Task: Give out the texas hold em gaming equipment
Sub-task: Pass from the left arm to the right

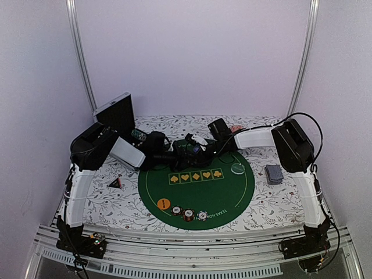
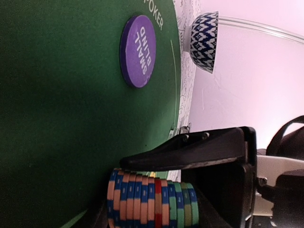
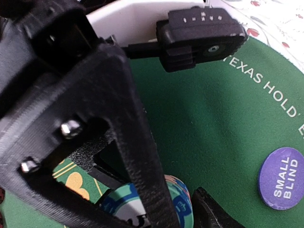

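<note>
Pinching the chips (image 2: 142,204) at the far edge of the mat (image 2: 57,118), the left gripper (image 2: 113,192) is presenting them; right gripper (image 3: 175,204), closure unclear, needs squaring across the stack before squeezing.

Site: I logged a lab booth | Cues: I saw bare white walls (image 1: 192,58), metal posts (image 1: 81,61), slotted rail (image 1: 186,269) at table (image 1: 280,207) edge
</note>
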`<move>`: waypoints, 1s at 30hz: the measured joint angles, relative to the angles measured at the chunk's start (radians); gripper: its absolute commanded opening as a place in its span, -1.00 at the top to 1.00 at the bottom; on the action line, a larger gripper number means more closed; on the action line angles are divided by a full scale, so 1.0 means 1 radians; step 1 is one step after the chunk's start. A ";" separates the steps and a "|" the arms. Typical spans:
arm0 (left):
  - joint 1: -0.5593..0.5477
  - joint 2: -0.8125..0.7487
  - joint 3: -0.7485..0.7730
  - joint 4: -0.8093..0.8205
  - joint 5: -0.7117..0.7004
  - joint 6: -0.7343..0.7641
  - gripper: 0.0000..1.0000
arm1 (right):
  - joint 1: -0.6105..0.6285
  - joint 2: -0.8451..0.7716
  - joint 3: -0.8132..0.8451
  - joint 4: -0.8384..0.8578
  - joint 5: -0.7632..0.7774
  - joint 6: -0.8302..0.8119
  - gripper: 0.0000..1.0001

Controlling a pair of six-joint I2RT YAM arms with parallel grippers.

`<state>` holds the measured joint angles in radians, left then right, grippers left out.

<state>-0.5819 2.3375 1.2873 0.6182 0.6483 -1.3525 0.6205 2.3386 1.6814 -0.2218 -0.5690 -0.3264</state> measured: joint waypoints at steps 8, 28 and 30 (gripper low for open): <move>0.001 0.005 0.000 0.013 0.007 0.000 1.00 | 0.000 0.022 0.000 0.033 -0.014 0.014 0.10; 0.005 0.030 0.056 -0.032 0.023 0.050 0.42 | 0.002 -0.015 -0.057 0.082 0.067 0.010 0.91; 0.005 0.030 0.056 -0.032 0.023 0.059 0.26 | 0.003 -0.021 -0.066 0.088 0.077 0.011 0.92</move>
<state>-0.5766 2.3676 1.3437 0.5865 0.6716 -1.2938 0.6235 2.3177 1.6154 -0.1337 -0.4919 -0.3157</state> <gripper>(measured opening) 0.433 0.425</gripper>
